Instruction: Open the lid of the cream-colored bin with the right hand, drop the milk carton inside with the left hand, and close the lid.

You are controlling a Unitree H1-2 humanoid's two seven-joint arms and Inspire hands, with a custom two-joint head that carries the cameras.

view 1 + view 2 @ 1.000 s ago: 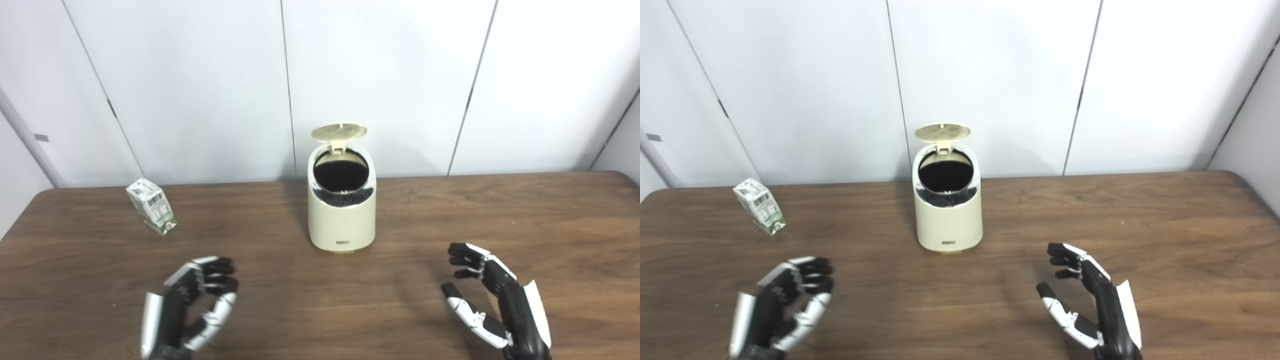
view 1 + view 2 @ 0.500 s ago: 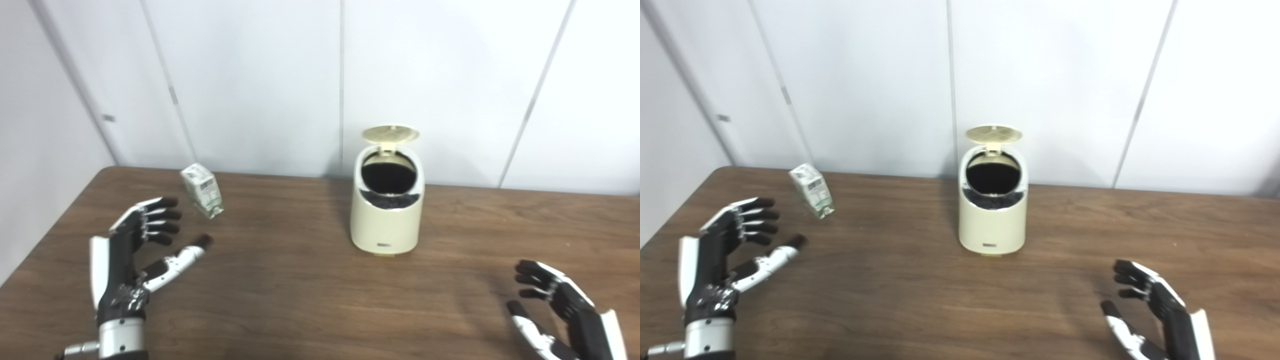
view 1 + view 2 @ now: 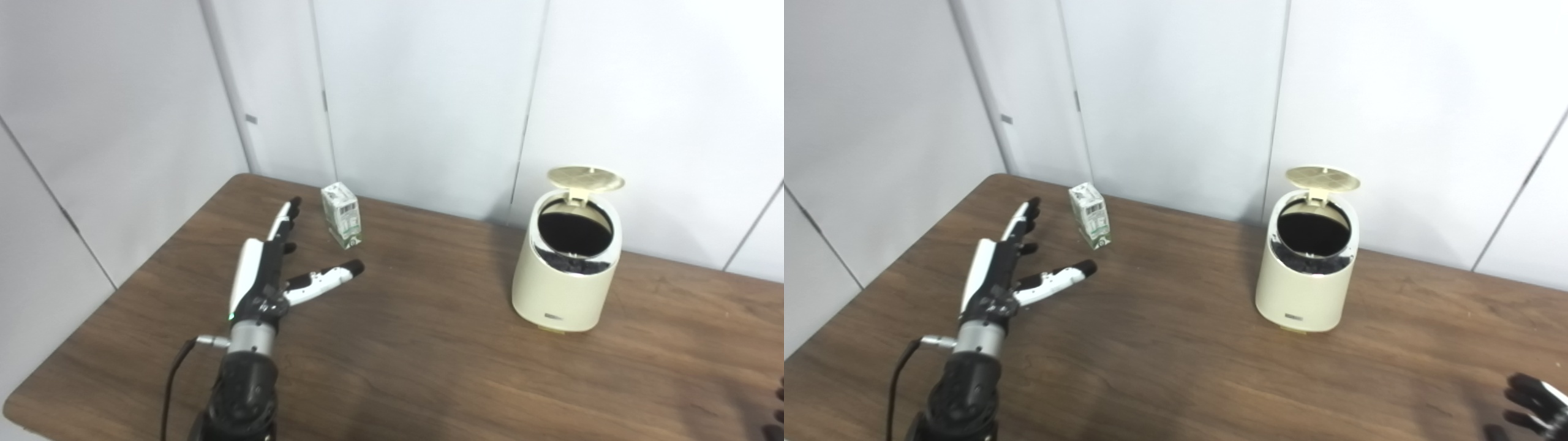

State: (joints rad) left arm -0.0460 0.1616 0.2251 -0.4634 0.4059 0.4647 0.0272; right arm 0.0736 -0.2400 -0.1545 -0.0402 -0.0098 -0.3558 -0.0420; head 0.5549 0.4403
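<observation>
Reaching across the far left part of a brown wooden tabletop (image 3: 429,367), the robot's left hand (image 3: 269,263) holds nothing, its fingers (image 3: 283,218) stretched out straight and its thumb spread wide to the side. The fingertips point toward the far left corner, just left of a small white and green milk carton (image 3: 342,214), which stands tilted near the far edge. Hand and carton are close but do not touch. Well to the right, near the far edge, stands the cream-colored bin (image 3: 566,275). Its round lid (image 3: 585,178) is flipped up at the back, showing a dark opening lined with a black bag. Only the dark fingertips of the right hand (image 3: 1534,401) show at the tabletop's near right corner, well apart from the bin; they look slightly spread, but whether that hand holds anything cannot be told. White wall panels rise behind the tabletop.
</observation>
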